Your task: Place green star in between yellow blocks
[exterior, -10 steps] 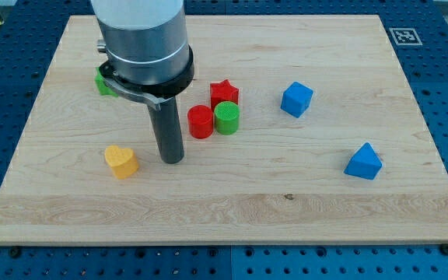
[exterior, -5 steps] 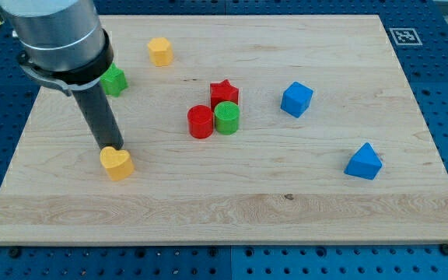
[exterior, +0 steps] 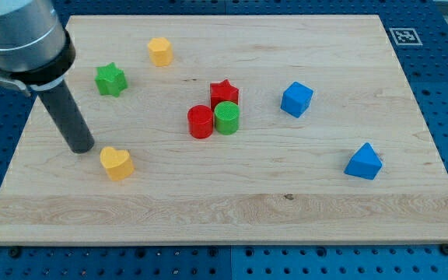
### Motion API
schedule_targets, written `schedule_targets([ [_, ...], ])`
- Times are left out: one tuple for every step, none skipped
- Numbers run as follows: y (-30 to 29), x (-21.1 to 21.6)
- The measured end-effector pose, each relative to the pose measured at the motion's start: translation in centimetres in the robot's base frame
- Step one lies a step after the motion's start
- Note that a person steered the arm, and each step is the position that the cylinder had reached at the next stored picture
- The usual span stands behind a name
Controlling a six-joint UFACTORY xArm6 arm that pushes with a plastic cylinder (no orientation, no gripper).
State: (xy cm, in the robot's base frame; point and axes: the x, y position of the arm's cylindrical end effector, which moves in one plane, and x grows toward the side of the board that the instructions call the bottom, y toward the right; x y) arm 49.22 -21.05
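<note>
The green star (exterior: 110, 79) lies at the board's upper left. A yellow block (exterior: 160, 51) sits above and to its right near the top edge. A yellow heart-shaped block (exterior: 117, 162) lies lower down, below the star. My tip (exterior: 82, 147) rests on the board just left of the yellow heart, apart from it, and below and left of the green star.
A red star (exterior: 224, 92), a red cylinder (exterior: 201, 121) and a green cylinder (exterior: 227, 117) cluster at the board's middle. A blue cube (exterior: 296, 99) lies to their right. A blue triangular block (exterior: 363, 162) lies at the lower right. The wooden board (exterior: 286, 194) has a marker tag at its top right corner.
My tip has moved left across the board, from right of the yellow heart to its left. The arm no longer hides the green star and the upper yellow block. The yellow heart has shifted slightly left; the other blocks have not moved.
</note>
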Motion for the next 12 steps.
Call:
schedule_targets([
  [-1.4, 0.0],
  [-3.9, -0.4],
  [-5.4, -2.2],
  [-5.6, -4.7],
  [-5.6, -6.2],
  [-5.6, -8.5],
  [-5.6, -10.2],
  [-5.6, -11.8],
  [-5.5, -14.1],
  [-3.1, -14.1],
  [-2.7, -14.1],
  [-1.2, -14.1],
])
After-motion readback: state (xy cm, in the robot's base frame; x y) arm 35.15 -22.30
